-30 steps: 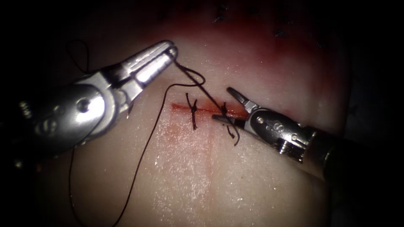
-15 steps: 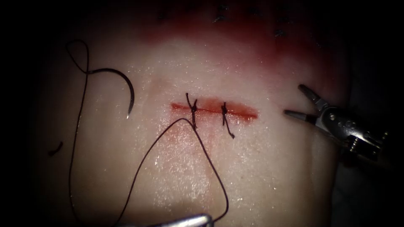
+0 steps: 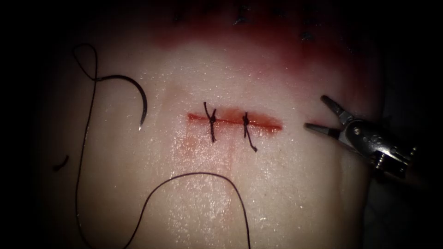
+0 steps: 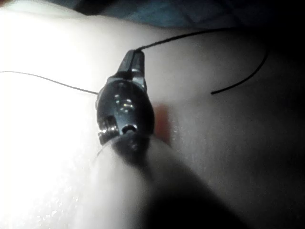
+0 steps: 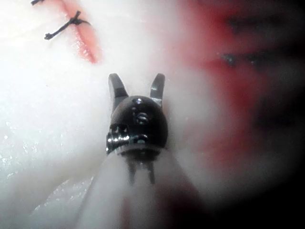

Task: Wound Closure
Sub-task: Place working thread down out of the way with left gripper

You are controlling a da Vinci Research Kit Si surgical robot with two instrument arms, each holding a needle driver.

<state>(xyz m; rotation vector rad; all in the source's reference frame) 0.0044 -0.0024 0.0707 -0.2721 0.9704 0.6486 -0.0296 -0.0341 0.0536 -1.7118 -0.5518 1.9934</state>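
So the tissue [image 3: 277,193] has two knots in the cut [image 3: 265,123]. Right tool [image 3: 318,115] sits right of the cut, jaws apart, empty. Left tool [image 4: 135,61] is clamped on the thread [image 3: 194,175]. Needle [image 3: 138,99] lies loose on the tissue left of the cut. My worry: a tug on that thread drags the needle or snags a knot.

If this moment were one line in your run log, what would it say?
left claw: shut on thread | right claw: open, holds nothing | needle: on tissue, left of cut
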